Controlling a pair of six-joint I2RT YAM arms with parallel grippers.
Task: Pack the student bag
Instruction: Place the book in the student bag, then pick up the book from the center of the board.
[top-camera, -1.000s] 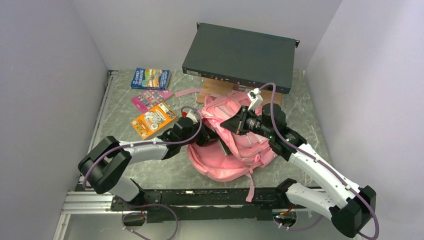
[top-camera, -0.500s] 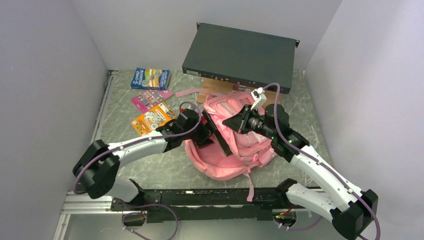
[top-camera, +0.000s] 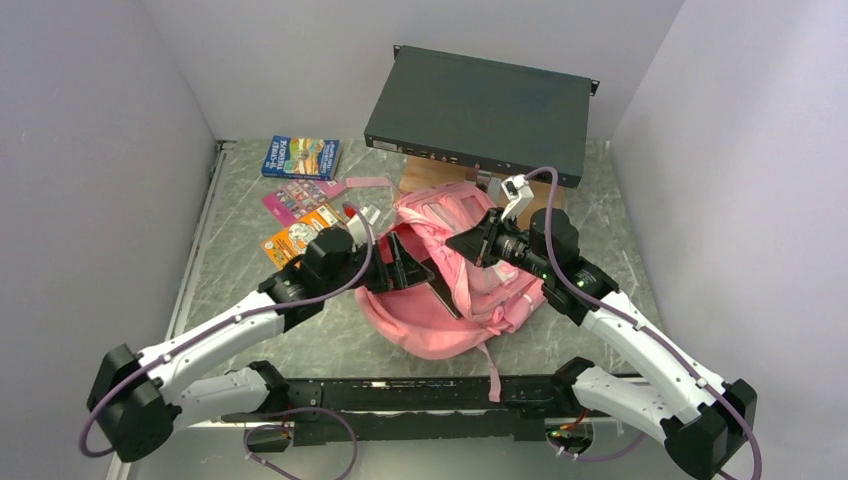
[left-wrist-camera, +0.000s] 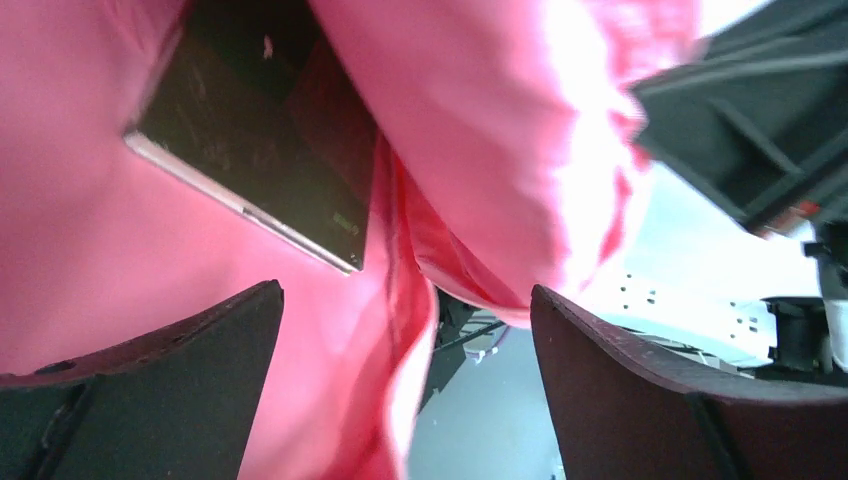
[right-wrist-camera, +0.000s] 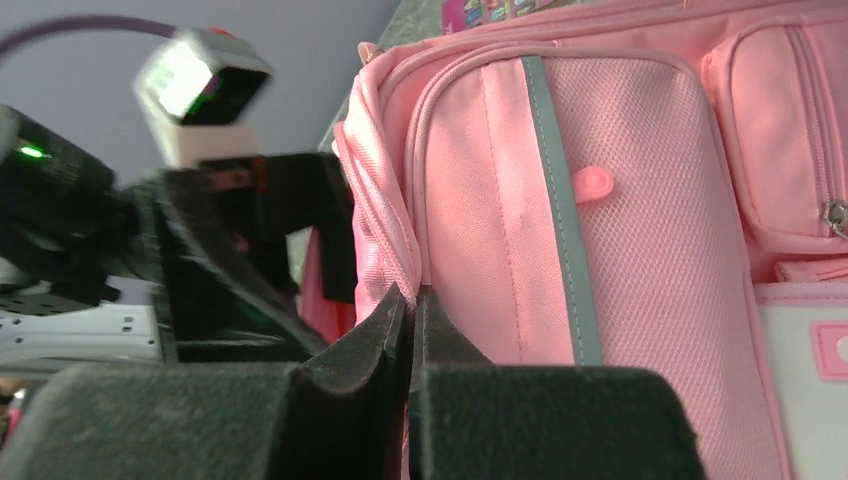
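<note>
A soft pink fabric backpack (top-camera: 478, 292) lies slumped at the middle of a grey-green marbled table top (top-camera: 620, 250), between the two arms. The right gripper (right-wrist-camera: 410, 312) is pinched tight on the raised edge of the bag's opening, beside a mesh pocket with a grey stripe. The left gripper (top-camera: 418, 270) stands at the bag's left side with its jaws spread wide and nothing held; the pink fabric fills the wrist view just ahead of its fingers (left-wrist-camera: 160, 390). A flat black slab with a pale edge (left-wrist-camera: 250, 150) sits tilted inside the opening. At the rear a dark metal box (top-camera: 480, 110) rests partly on a wooden block (top-camera: 430, 175). A blue book (top-camera: 301, 157), a pink sheet (top-camera: 297, 197) and an orange booklet (top-camera: 295, 238) lie at the left. Plain white walls close in the table.
</note>
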